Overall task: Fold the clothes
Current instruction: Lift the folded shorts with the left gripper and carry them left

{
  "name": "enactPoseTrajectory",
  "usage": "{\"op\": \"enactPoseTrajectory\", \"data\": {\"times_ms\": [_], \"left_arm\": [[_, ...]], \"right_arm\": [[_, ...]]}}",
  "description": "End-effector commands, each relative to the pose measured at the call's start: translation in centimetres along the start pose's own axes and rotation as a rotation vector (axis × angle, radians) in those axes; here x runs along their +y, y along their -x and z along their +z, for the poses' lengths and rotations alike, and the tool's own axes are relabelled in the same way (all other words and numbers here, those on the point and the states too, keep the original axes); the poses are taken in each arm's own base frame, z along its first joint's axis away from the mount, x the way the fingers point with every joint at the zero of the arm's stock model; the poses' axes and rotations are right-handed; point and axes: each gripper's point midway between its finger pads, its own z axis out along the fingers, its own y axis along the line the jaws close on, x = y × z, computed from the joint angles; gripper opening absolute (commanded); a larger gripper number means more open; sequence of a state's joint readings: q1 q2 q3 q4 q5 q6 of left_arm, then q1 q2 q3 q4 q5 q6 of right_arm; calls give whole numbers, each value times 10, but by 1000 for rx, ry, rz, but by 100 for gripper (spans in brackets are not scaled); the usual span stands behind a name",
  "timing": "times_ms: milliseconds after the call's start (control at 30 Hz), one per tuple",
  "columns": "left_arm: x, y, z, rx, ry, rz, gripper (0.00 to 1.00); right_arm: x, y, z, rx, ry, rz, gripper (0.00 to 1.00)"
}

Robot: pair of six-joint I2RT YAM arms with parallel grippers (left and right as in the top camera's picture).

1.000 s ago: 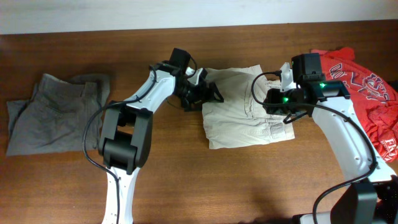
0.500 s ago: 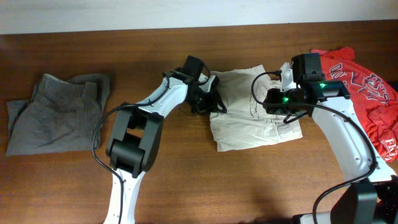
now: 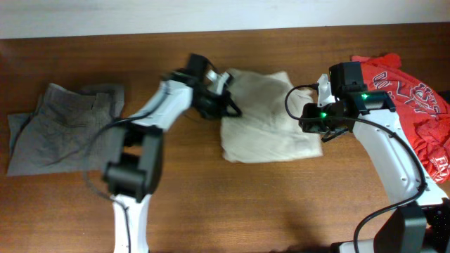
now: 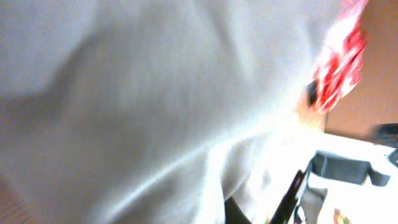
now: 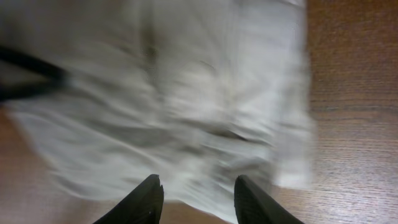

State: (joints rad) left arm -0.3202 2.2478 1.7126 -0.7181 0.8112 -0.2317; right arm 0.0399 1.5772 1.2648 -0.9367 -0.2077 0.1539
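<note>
The cream shorts [image 3: 264, 123] are in the middle of the table [image 3: 211, 204]. A moment ago their pockets showed. Now motion blurs them and they sit further left, so a carry looks begun. The left gripper [image 3: 223, 107] is at their left edge. Its camera sees mostly cloth, and its jaws grip the shorts. The right gripper [image 5: 198, 186] shows up in its own camera with jaws apart, holding nothing.

White lettering [image 3: 403, 82] on red shirt [image 3: 422, 123] at right of tabletop, overhead view, characters too small and creased to read, same shirt in left wrist view motion-blurred, no other text, labels or numbers legible.
</note>
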Motion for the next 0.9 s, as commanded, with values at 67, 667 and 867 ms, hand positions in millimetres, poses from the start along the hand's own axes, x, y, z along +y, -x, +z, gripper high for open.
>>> {"op": "enactPoseTrajectory", "data": {"times_ms": [67, 667, 867], "left_arm": [[-42, 53, -155, -374, 55, 99, 1], [96, 58, -424, -969, 192, -161, 0], [97, 66, -463, -1079, 162, -48, 0]], "right_arm": [[-3, 1, -5, -17, -19, 0, 43], [-3, 1, -5, -16, -19, 0, 42], [-3, 0, -5, -15, -19, 0, 43]]}}
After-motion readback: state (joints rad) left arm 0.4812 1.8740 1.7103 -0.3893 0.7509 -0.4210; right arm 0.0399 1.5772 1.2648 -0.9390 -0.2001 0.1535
